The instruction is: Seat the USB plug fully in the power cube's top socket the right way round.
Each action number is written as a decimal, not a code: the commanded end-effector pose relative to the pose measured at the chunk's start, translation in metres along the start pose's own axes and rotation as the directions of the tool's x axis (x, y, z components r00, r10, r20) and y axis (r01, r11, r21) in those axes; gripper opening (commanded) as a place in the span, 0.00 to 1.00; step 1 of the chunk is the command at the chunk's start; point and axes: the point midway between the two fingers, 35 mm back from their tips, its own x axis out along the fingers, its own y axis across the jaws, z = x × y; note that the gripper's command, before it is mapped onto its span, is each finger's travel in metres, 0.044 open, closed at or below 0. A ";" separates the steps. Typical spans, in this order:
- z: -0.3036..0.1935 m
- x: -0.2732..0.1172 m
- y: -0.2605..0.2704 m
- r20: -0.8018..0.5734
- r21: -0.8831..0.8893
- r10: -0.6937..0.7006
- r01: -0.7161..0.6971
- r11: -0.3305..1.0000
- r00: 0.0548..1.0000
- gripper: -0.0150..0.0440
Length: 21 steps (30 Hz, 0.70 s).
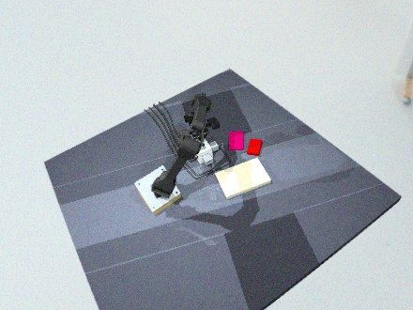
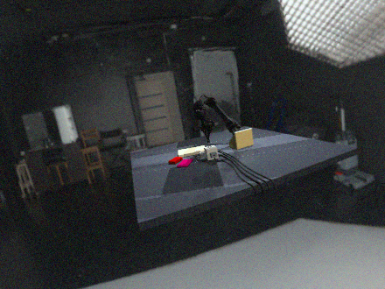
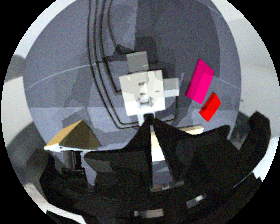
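One dark, matte arm [image 1: 180,160], mounted on a flat pale base plate [image 1: 158,189] with a tan edge, reaching over a grey table [image 1: 263,242] marked by broad lighter and darker bands. Gripper [image 3: 151,140] held above the power cube [image 3: 144,95], a blocky white body with a square top face; black fingers pinched nearly together with nothing visible between the tips, the USB plug [image 3: 154,150] still in the cube's top socket. Too small to confirm plug orientation. Several thin black cables [image 1: 160,117] running in parallel from the cube area toward the table's edge. Flat cream rectangular slab [image 1: 243,178] just beside the cube. Two small flat blocks near it, one magenta [image 1: 236,140] and one red [image 1: 254,147], smooth-faced, side by side but apart.
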 end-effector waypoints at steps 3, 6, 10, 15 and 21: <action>0.000 0.000 0.000 0.000 -0.015 0.001 -0.001 1.000 1.000 0.25; 0.000 0.000 0.000 0.000 -0.015 0.001 -0.001 1.000 1.000 0.25; 0.000 0.000 0.000 0.002 -0.008 0.000 0.000 1.000 1.000 0.25; 0.000 0.001 0.000 0.007 -0.008 0.000 0.000 1.000 1.000 0.25; 0.001 0.001 0.000 0.014 -0.008 0.000 0.000 1.000 1.000 0.25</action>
